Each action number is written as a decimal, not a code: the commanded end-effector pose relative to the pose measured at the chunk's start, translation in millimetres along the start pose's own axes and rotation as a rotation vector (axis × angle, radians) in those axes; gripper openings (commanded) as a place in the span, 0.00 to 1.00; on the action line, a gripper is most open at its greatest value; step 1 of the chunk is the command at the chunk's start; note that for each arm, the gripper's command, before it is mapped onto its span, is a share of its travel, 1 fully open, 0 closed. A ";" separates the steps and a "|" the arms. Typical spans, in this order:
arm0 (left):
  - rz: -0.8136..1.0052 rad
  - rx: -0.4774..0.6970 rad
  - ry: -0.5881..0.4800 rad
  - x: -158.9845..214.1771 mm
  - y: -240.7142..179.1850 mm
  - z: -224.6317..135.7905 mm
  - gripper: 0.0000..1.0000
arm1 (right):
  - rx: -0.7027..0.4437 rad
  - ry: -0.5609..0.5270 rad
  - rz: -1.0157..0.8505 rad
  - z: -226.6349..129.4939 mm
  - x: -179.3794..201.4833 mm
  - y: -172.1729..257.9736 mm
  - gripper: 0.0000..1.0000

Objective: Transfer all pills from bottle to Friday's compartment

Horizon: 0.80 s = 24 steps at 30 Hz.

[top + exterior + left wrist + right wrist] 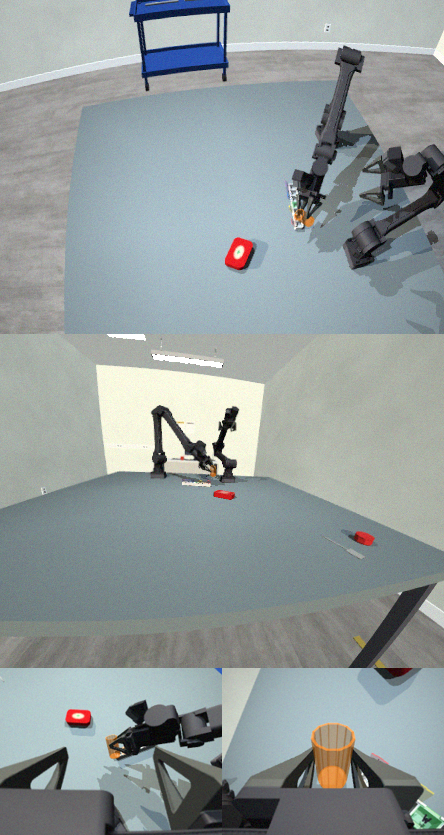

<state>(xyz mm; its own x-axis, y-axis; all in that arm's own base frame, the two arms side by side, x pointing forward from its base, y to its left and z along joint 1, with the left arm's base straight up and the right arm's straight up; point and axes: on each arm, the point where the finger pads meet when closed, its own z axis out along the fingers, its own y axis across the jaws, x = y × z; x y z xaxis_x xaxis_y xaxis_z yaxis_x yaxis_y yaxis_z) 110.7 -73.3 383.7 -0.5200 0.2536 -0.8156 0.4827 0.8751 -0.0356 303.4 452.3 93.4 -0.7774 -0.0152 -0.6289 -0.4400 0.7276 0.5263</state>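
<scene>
The right gripper (306, 214) (210, 468) (112, 743) (332, 751) is clenched on the orange bottle (299, 215) (213, 471) (110, 740) (333, 757), its fingers on opposite sides of the wall; the bottle is tilted, raised above the table (175, 200) (190, 544). The left gripper (364, 183) (110, 751) is released, its fingers wide apart; in the top view it stands to the right of the other gripper.

The organiser (298, 227) (196, 483) rests on the table, partly hidden beneath the right arm in the top view; the right wrist view shows a green compartment marked W (427, 815); Friday's compartment cannot be identified, nor can pills be made out. A red box (239, 253) (224, 494) (78, 717) lies nearby, to the left of the bottle in the top view; a red item (364, 538) and a thin flat-ended tool (355, 553) lie at the near right of the exterior view.
</scene>
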 end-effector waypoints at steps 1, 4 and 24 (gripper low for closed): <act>-0.013 -0.095 -0.006 -21.2 10.5 -16.9 1.00 | -0.042 -0.151 -0.152 25.5 -41.4 50.9 0.36; -0.045 -0.125 0.003 -21.4 16.8 -17.0 1.00 | -0.022 -0.192 -0.200 33.7 -44.3 56.9 0.36; -0.142 -0.262 0.060 -17.6 47.3 -19.4 1.00 | 0.094 -0.417 -0.464 79.1 -58.8 87.6 0.36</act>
<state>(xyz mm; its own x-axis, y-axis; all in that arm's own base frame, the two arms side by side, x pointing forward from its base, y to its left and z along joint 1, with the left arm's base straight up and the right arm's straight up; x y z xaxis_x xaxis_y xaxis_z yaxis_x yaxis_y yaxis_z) 130.1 -33.3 380.7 -0.6282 0.1603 -0.7614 0.2547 0.9670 -0.0066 333.3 526.8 91.5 -0.4184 -0.1115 -0.9014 -0.5841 0.7930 0.1730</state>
